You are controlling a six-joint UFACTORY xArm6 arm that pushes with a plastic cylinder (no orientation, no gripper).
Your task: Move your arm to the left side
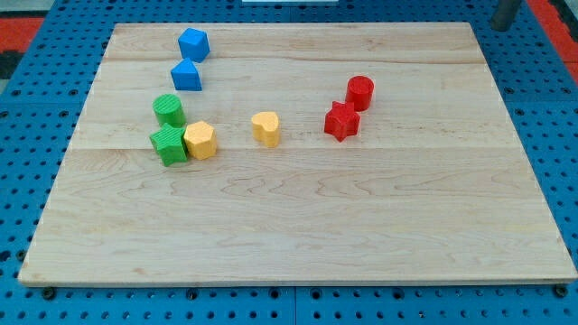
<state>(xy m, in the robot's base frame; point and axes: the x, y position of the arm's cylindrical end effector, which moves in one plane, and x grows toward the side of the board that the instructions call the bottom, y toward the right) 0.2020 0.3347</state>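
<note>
My tip shows at the view's top right corner, just past the wooden board's far right corner and far from all blocks. A blue cube and a blue block sit at the upper left. Below them stand a green cylinder, a green star block and a yellow hexagonal block touching it. A yellow heart-like block sits near the middle. A red cylinder and a red star block sit right of centre, touching.
The board lies on a blue perforated table. A red surface shows at the view's top left and top right corners.
</note>
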